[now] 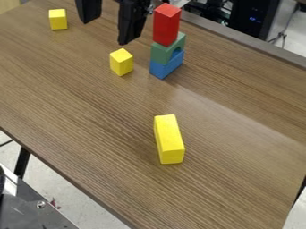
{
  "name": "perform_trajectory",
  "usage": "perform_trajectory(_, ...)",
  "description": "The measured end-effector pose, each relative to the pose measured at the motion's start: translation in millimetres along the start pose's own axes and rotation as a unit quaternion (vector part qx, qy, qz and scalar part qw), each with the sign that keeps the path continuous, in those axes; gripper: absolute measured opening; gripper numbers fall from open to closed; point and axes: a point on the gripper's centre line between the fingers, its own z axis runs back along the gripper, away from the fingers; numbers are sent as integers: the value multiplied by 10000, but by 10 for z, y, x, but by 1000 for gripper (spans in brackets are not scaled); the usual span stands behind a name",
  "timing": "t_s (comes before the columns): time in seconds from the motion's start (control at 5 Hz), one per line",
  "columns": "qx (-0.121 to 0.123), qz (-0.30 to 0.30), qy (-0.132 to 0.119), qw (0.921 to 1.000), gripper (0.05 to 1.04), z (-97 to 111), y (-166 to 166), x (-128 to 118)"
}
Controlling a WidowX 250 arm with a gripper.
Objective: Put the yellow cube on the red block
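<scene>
At the top of the camera view, my gripper hangs over the table with its two fingers spread apart and nothing between them. A yellow cube stands on the table just below and right of the gripper. Another yellow cube sits farther left, near the upper left corner. The red block stands upright on a green arch-shaped block, which rests on a blue block. This stack is right of the gripper, close beside its right finger. Nothing is on the red block's top.
A long yellow block lies on the wooden table nearer the camera. The table's far edge runs behind the stack, with dark equipment and cables beyond it. Its near edge slants across the lower left.
</scene>
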Motion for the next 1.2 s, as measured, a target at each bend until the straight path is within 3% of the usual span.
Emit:
perform_trajectory(0.2, -55, -10, 108, 9999, 1001, -59, -19, -15)
perform_trajectory(0.4, -595, -219, 292, 9976, 1001, -457, 366, 49)
perform_trajectory(0.6, -175, 571, 381, 9975, 1001, -587, 660, 138)
perform_trajectory(0.8, 259, 1692, 347, 9846, 1001, -717, 960, 217)
perform_trajectory(1.2, 365, 2908, 138, 9560, 1001, -933, 1471, 463)
